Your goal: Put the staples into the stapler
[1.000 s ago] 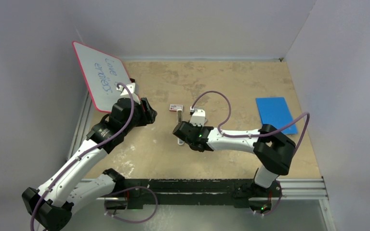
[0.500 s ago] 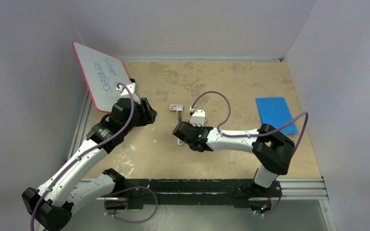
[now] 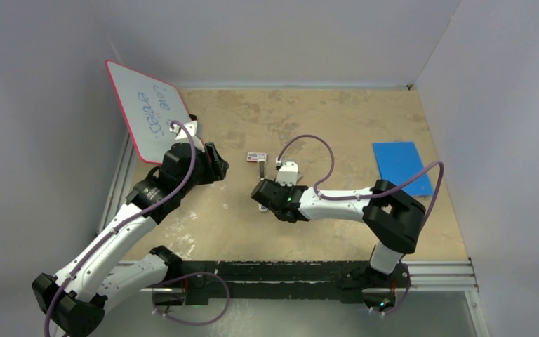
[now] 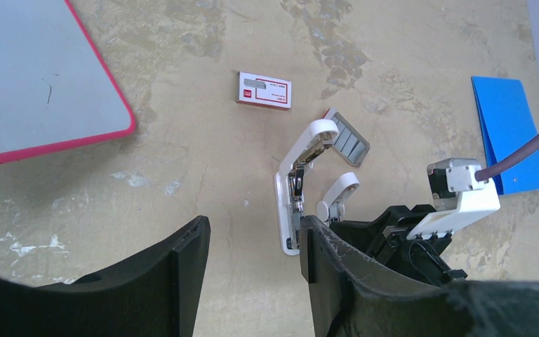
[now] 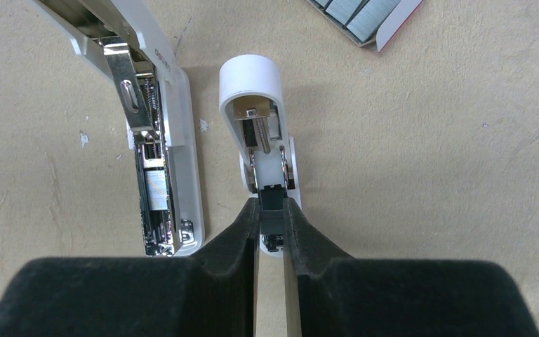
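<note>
Staples are lying as ribbed grey blocks side by side in a shallow tray with a red edge. The row is running diagonally in the left wrist view, from upper left to lower right. The tray is sitting just beside the curved far end of the stapler, on the sandy surface.

The stapler is lying opened, with its metal channel showing. Its long axis is pointing away from the arm bases. A short white bar with a rounded tip is lying just beside it and parallel to it.

The right tool is gripping the small dark piece at the near end of the short white bar, with its fingers closed tight. The left tool is hanging above the surface to the left of the stapler, with its fingers standing apart and holding nothing.

Bare surface is showing to the left of the stapler and on its far side. A blue sheet is lying well apart on the right.

A red-and-white box is lying near the tray, with print too small to read. A red-edged whiteboard is leaning at the left wall, and its blue handwriting is only partly legible. Small grey lettering on the stapler body is likewise unreadable.
</note>
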Available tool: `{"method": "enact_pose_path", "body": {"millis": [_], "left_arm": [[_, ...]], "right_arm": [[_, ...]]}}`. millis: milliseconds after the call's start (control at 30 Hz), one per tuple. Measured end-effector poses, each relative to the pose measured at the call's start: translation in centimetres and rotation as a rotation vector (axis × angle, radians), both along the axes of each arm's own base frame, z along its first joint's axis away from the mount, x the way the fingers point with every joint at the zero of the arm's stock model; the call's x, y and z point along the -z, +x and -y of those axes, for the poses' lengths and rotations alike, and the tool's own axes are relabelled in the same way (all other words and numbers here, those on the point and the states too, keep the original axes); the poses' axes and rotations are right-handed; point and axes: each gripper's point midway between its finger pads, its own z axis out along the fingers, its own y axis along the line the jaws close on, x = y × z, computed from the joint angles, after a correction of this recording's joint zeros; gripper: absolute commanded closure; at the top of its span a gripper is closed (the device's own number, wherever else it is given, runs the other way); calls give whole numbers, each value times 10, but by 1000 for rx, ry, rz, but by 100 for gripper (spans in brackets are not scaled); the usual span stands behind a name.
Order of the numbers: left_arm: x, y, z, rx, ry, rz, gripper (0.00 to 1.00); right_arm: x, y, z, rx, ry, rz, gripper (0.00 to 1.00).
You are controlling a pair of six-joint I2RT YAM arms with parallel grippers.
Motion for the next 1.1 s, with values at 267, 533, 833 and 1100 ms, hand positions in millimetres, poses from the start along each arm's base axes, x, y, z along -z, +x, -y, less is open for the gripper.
{"method": "enact_pose_path", "body": {"millis": [267, 533, 833, 1100], "left_arm": [[1, 0, 0, 0, 1, -2, 50], [1, 0, 0, 0, 1, -2, 50], [1, 0, 0, 0, 1, -2, 50], [1, 0, 0, 0, 1, -2, 50]], "right_arm": [[-1, 0, 1, 1, 2, 4, 84], [-7, 0, 2, -1, 20, 15, 84], [-7, 1, 1, -3, 22, 20, 84], [-5, 1, 2, 0, 13, 21, 84]]}}
